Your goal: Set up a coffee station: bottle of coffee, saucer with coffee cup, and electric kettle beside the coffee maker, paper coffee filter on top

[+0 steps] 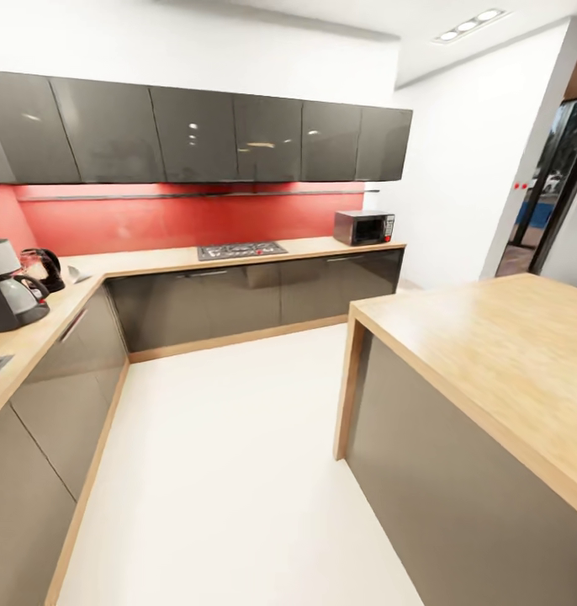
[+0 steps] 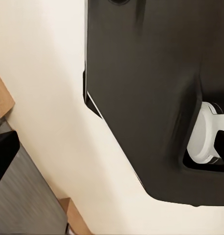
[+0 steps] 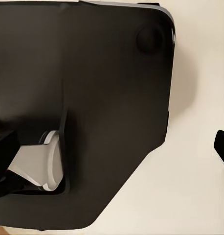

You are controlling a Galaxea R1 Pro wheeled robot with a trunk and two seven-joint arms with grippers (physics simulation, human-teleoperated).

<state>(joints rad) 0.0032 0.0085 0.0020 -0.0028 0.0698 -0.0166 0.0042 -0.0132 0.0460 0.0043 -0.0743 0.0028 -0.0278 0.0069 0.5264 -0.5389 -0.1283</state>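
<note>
Where we are: robot's parked mid-kitchen, head cam looking across the white floor (image 1: pixel 230 471) toward the back wall, wooden island (image 1: pixel 507 353) off at 3 o'clock.

Coffee maker: sitting on the kitchen countertop (image 1: pixel 36 337) way over at 9 o'clock, half cut off by the frame edge. coffee maker (image 1: pixel 7 286) looks upright, carafe in front.

Kettle: the electric kettle (image 1: pixel 43 268) is right behind/beside the coffee maker, so that bit looks sorted to me.

Small stuff: there's something pale on the counter just past the kettle, too small to call it saucer or cup.

Other landmarks: hob (image 1: pixel 240 250) at 12 o'clock on the back run, microwave (image 1: pixel 364 226) at about 1 o'clock, red splashback and dark wall cabinets above.

Wrist cams: both are pointing down at the robot's own dark base (image 2: pixel 156 88) over the pale floor, with a white wheel part poking out. Arms seem tucked.

Grippers: only dark slivers at the frame edges in the wrist views, honestly can't tell if they're wide or pinched, or carrying anything.

Step in hand: my guess is it's travelling between pickups, nothing being handled.

Next move: no shelf or coffee jar visible from here, so it probably needs to turn and drive to find them before reaching.
</note>
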